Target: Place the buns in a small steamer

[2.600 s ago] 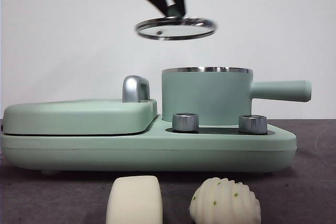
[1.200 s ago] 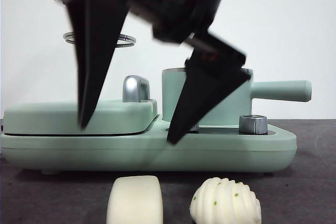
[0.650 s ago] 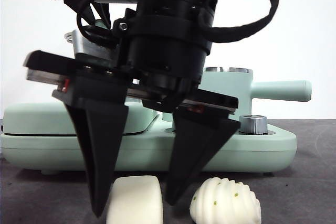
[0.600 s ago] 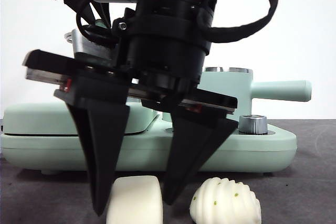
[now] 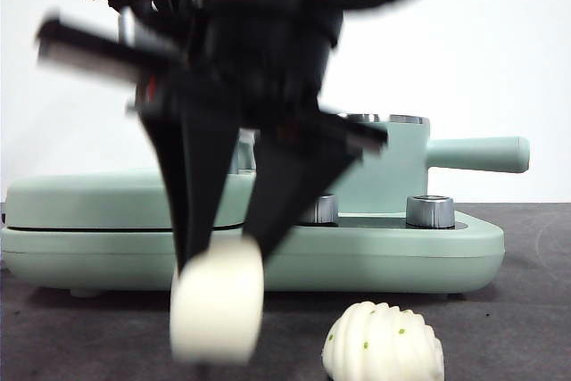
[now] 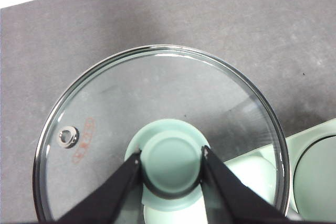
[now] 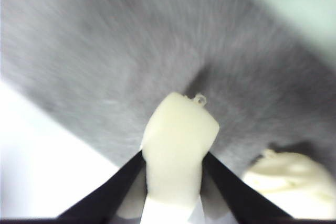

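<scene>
In front of the mint-green cooker [image 5: 393,260], the right pincer [image 5: 223,252] comes down big and dark in the front view, its two black jaws closed on the smooth bun [image 5: 217,301]. That bun is blurred and hangs tilted between the jaw tips, clear of the dark desk [image 5: 517,327]. In the right wrist view the same smooth bun [image 7: 178,148] sits squeezed between the jaws, with grey desk [image 7: 105,56] beneath it.

The ridged bun [image 5: 382,343], with its tiny green specks, lies on the desk just beside the held one, not touching it, near the cooker's front edge. The right wrist view shows it as a pale blur [image 7: 286,184].

The small steamer [image 5: 393,167] stands on the cooker's right half behind two steel knobs [image 5: 429,211], its straight handle [image 5: 477,153] pointing to the side. Its steel rim is bare, without a lid; from this level view its inside cannot be seen, so what it holds cannot be told. The flat grill lid [image 5: 89,198] covers the cooker's left half.

The left pincer [image 6: 171,161] grips the green knob [image 6: 171,162] of the glass lid [image 6: 105,108], jaws closed tight on either side of it, holding the lid over the desk with a corner of the cooker showing through the glass.
</scene>
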You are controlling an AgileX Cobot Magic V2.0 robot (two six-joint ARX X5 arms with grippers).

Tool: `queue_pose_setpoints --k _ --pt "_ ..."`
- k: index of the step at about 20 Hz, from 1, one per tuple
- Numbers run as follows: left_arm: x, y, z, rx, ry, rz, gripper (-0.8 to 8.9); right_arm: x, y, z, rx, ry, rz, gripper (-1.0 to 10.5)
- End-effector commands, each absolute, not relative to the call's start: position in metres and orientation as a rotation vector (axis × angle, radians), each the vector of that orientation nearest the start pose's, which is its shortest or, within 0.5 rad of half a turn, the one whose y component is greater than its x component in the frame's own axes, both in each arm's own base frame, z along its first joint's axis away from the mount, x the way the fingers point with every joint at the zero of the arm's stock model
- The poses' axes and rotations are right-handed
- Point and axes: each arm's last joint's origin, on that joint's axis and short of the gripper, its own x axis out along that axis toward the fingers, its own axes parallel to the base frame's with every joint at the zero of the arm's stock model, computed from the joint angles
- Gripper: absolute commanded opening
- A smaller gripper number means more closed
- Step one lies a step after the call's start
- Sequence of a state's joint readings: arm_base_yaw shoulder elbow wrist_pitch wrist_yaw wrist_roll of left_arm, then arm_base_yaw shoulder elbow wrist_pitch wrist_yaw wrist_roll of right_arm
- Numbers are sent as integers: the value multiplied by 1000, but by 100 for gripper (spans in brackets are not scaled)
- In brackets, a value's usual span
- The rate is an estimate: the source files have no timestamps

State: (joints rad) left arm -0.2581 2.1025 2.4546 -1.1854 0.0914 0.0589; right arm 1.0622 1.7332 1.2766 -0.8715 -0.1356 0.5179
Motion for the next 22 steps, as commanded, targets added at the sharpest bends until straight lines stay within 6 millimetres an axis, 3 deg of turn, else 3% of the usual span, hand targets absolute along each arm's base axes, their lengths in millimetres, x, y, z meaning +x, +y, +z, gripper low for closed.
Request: queue_pose_setpoints --k 1,7,12,16,22 --pt "413 -113 410 114 773 -356 7 168 290 249 -272 1422 673 127" --pt "414 -112 410 113 767 -353 7 224 251 324 -237 1327 644 127" --pt "415 -110 410 111 767 -349 7 272 218 357 -127 1191 578 127" --pt "415 -110 410 111 767 -349 7 314 208 356 -108 1158 539 127" --pt "415 -110 410 111 770 -348 7 360 220 323 -112 1200 517 127"
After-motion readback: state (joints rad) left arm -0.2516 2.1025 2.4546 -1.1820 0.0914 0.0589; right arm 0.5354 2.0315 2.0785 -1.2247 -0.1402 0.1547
